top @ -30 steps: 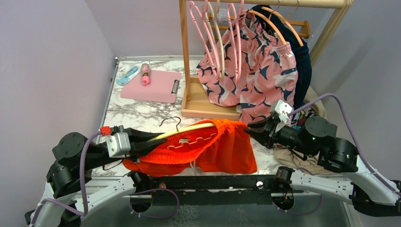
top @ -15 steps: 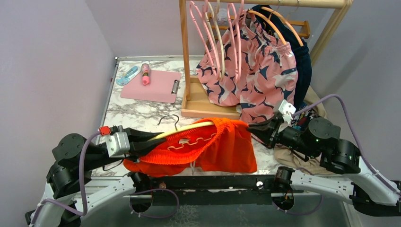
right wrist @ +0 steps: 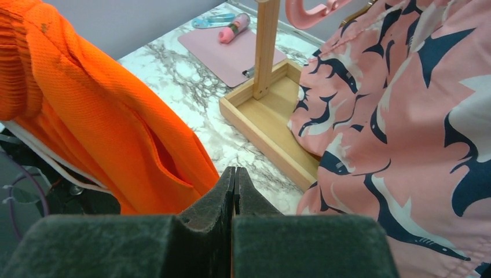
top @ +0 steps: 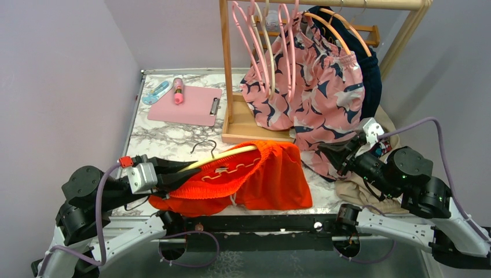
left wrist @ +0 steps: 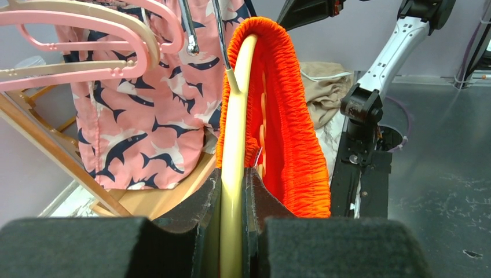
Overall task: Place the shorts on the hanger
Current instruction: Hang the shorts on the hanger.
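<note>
Left fingers (left wrist: 200,211) pinched pale-yellow hanger (top: 228,157). Orange shorts (top: 263,182) hung over its far end, low above worktop (top: 168,139). Right fingers (right wrist: 211,202) pressed together, empty, near shorts' right edge. Judged: you had to hold hanger level, spread right fingers, then grip waistband.

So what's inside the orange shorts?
The pale-yellow hanger runs inside the top of the orange shorts, gripped outside them by the left gripper. Its far end is hidden under the fabric.
</note>
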Controlling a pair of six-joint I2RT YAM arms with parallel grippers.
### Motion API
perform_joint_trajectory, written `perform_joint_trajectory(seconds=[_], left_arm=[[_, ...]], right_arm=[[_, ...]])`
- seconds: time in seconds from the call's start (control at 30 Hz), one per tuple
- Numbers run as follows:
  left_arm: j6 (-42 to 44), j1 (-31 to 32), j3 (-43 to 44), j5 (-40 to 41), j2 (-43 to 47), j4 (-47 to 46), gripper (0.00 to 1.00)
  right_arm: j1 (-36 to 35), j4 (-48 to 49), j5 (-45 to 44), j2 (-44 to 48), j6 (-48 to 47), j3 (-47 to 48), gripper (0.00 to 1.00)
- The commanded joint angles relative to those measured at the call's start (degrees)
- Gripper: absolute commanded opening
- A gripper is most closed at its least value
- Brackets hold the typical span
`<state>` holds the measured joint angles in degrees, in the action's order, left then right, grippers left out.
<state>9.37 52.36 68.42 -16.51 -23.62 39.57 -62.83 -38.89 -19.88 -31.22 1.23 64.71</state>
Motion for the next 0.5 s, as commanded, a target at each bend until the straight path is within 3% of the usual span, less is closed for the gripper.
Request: perform_joint_trajectory(seconds=[0.0,0.03,0.17,0.33,0.47], left_arm=[[0.14,-0.06,0.76,1.40,0.13,-5.78,0.00],[0.14,-0.02,0.71,1.60,-0.07,-6.06,0.00],[0.02,-0.06,0.07,2.72,-0.41,-8.16,0.00],[-0.35,-0.06,-0.42,3.10,-1.28,-9.92,0.00],[-0.35,-0.06,-1.00,2.62,-1.98,-11.33,0.00]], right_arm=[[0.13,1.85,8.27,0.03,0.69,0.09,0.01],[0.12,2.15,12.75,-0.76,0.74,0.38,0.04],[0.15,3.89,22.49,-5.24,1.30,1.62,0.33],[0.14,12.42,27.82,-6.22,3.48,-0.63,0.50],[0.12,16.62,28.38,-8.19,4.11,-1.01,0.52]])
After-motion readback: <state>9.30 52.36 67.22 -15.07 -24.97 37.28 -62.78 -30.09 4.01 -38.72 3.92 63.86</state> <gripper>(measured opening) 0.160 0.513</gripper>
